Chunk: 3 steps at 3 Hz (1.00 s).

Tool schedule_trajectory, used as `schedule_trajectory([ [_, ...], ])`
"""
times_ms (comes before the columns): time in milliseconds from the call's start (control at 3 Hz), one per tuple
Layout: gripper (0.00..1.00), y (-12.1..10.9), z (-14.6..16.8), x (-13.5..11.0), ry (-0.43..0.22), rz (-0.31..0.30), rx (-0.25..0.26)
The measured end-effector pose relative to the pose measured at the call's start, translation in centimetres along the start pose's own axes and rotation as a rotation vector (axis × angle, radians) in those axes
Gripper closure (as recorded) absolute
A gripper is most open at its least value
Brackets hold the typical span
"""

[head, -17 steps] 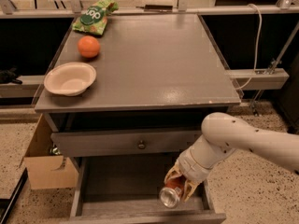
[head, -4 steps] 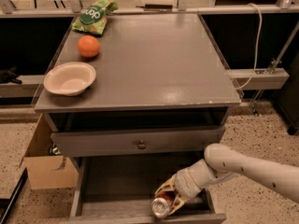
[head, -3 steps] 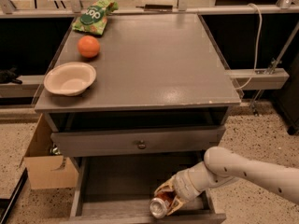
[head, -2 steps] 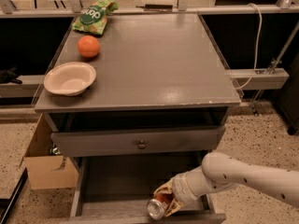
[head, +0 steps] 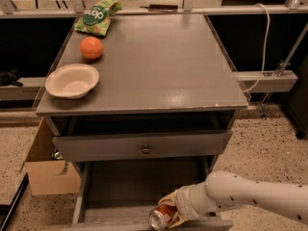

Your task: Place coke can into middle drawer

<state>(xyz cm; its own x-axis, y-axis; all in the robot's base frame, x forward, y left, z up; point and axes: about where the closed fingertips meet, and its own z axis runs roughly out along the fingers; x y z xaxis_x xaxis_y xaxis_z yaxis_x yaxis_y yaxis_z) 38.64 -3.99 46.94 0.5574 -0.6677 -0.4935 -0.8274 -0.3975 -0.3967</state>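
The coke can, red-orange with a silver end facing me, lies tilted low at the front edge of the open middle drawer, just above its grey floor. My gripper reaches in from the right on a white arm. Its tan fingers are closed around the can's body. The drawer is pulled out below the shut drawer front with a round knob.
On the cabinet top are an orange fruit, a white bowl and a green chip bag. A cardboard box stands on the floor at the left. A white cable hangs at the right.
My gripper has carried the can lower and to the left, toward the drawer's front edge. The arm now lies lower across the drawer's right side.
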Motion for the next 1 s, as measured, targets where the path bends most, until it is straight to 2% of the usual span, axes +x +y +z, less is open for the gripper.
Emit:
schedule_trajectory([
  [333, 1.00, 0.0, 0.0, 0.0, 0.001, 0.000, 0.001],
  [667, 1.00, -1.4, 0.9, 1.4, 0.014, 0.032, -0.015],
  [1000, 1.00, -3.5, 1.7, 3.5, 0.034, 0.072, -0.009],
])
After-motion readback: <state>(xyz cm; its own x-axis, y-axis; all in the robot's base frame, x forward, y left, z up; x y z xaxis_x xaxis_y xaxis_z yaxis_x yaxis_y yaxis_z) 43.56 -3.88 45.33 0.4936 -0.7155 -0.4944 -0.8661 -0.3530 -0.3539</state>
